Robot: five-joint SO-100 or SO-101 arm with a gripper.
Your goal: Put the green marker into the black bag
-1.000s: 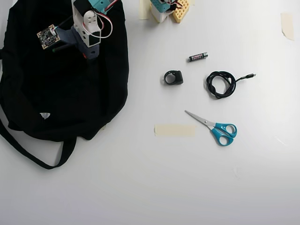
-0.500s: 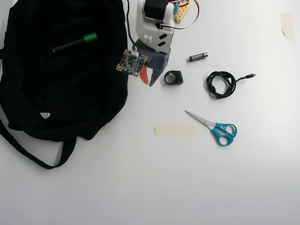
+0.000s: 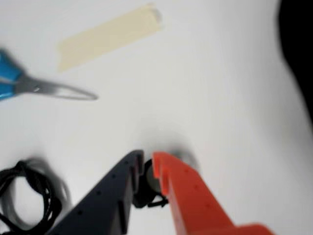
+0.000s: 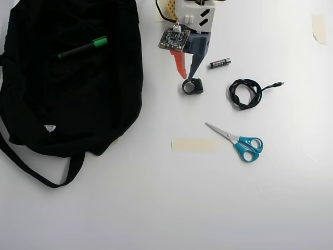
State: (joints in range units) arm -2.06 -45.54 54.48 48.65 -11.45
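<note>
Lying on the black bag (image 4: 73, 99) at ten o'clock — the green marker (image 4: 83, 48). Hovering at twelve with jaws slightly apart, gripper (image 4: 185, 77) holding nothing — backing clear without nudging the small black ring (image 4: 192, 86).

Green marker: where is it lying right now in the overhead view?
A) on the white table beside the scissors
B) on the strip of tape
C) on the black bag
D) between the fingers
C: the green marker lies on the black bag, apart from the gripper, which is over by the small black ring.
</note>
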